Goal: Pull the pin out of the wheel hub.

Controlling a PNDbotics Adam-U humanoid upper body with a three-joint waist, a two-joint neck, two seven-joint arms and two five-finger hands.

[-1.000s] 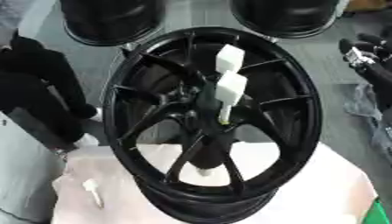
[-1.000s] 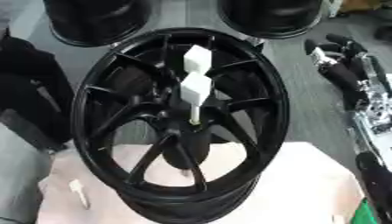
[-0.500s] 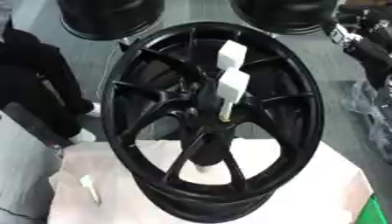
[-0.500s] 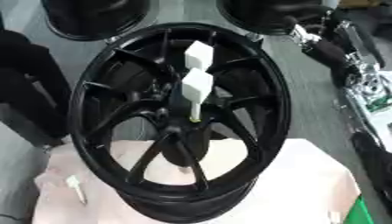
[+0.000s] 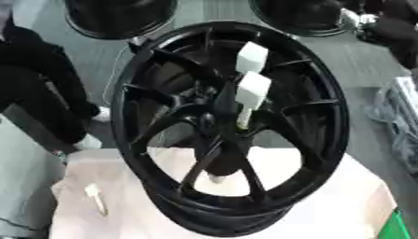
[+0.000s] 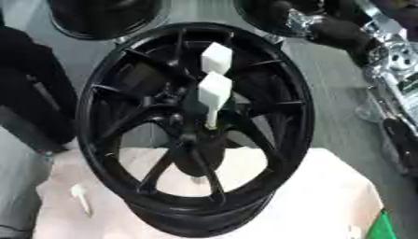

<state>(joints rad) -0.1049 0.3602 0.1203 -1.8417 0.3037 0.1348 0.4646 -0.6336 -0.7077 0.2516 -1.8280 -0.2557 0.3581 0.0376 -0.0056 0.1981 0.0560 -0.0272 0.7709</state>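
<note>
A black spoked wheel hub (image 5: pixel 328 122) lies face up on a table draped in beige cloth (image 5: pixel 347 205). Two white pins with block heads stick out of its middle: the upper pin (image 5: pixel 251 57) and the lower pin (image 5: pixel 252 91), whose thin stem runs down into the centre. A third white pin (image 5: pixel 95 197) lies loose on the cloth at the lower left. My right arm (image 6: pixel 393 60), black with silver joints, comes in from the upper right. Its dark right hand (image 6: pixel 336 33) hangs by the wheel's upper right rim, apart from the pins. My left hand does not show.
Two more black wheels (image 5: pixel 118 16) (image 5: pixel 303 16) stand on the floor behind. A person in black (image 5: pixel 41 93) is at the left, beside the table. Grey wrapped stuff (image 5: pixel 401 116) lies at the right, and something green (image 5: pixel 403 228) marks the table's lower right corner.
My right arm has travelled along the right edge, up and leftward, nearer the wheel's upper right rim. The pins and the wheel have stayed put.
</note>
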